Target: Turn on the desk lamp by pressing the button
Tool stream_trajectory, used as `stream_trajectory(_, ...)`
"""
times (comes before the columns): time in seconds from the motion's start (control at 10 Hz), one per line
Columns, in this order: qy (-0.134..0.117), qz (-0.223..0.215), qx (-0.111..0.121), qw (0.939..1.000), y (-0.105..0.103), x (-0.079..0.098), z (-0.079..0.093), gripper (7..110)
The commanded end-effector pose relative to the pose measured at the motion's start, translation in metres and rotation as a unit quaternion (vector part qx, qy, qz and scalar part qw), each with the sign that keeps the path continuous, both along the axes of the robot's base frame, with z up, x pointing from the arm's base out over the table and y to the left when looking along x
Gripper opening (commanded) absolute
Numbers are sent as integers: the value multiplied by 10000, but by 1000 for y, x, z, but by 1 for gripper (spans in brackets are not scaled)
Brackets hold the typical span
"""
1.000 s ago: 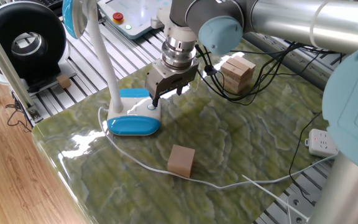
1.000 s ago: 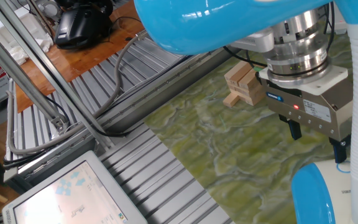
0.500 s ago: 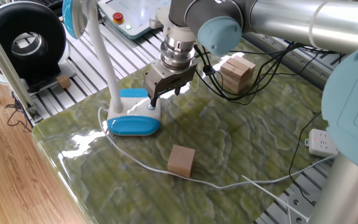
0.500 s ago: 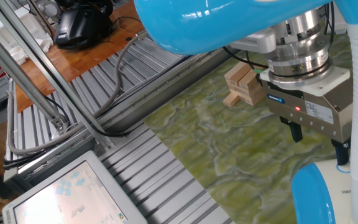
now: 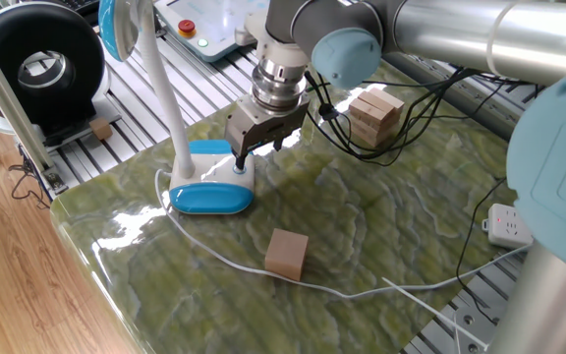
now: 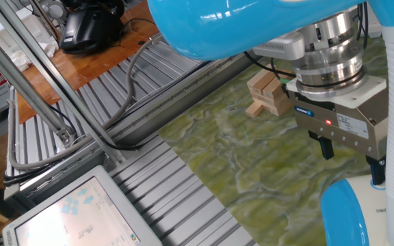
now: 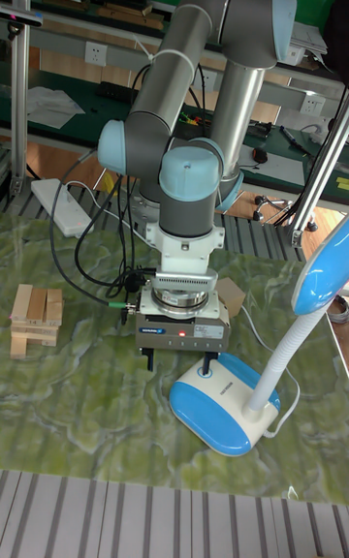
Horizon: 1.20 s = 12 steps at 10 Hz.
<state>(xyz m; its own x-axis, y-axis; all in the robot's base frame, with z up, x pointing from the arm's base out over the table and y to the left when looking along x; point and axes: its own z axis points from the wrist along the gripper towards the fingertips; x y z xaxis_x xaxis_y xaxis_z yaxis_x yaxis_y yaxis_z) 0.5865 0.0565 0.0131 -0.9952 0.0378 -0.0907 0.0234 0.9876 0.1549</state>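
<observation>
The desk lamp (image 5: 211,189) stands at the left of the green mat, with a blue-sided base, a white neck and a blue-rimmed head (image 5: 116,25). Its base shows too in the tall fixed view (image 7: 225,409). The button (image 7: 203,376) is a small ringed disc on the white top of the base. My gripper (image 5: 261,149) hangs right over that end of the base and is open, nothing between its fingers. One fingertip (image 7: 210,363) sits just above the button; whether it touches cannot be told. The other fixed view shows the gripper (image 6: 351,158) with its two dark fingers apart.
A loose wooden block (image 5: 286,254) lies near the front, with the lamp's white cord (image 5: 226,261) running past it. A stack of wooden blocks (image 5: 374,113) stands to the right of the gripper. A black ring fan (image 5: 32,64) is at far left, a power strip (image 5: 509,226) at right.
The gripper has crept slightly left toward the button end of the lamp base. Nothing else has moved.
</observation>
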Motion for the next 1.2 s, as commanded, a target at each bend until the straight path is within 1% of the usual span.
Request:
stream_trajectory(0.0, -8, -29, 62, 10000, 2, 1, 0, 88)
stream_trajectory(0.5, 3, -51, 10, 10000, -3, 1, 0, 88)
stream_trajectory(1.1, -22, -39, 24, 10000, -1, 3, -3, 88)
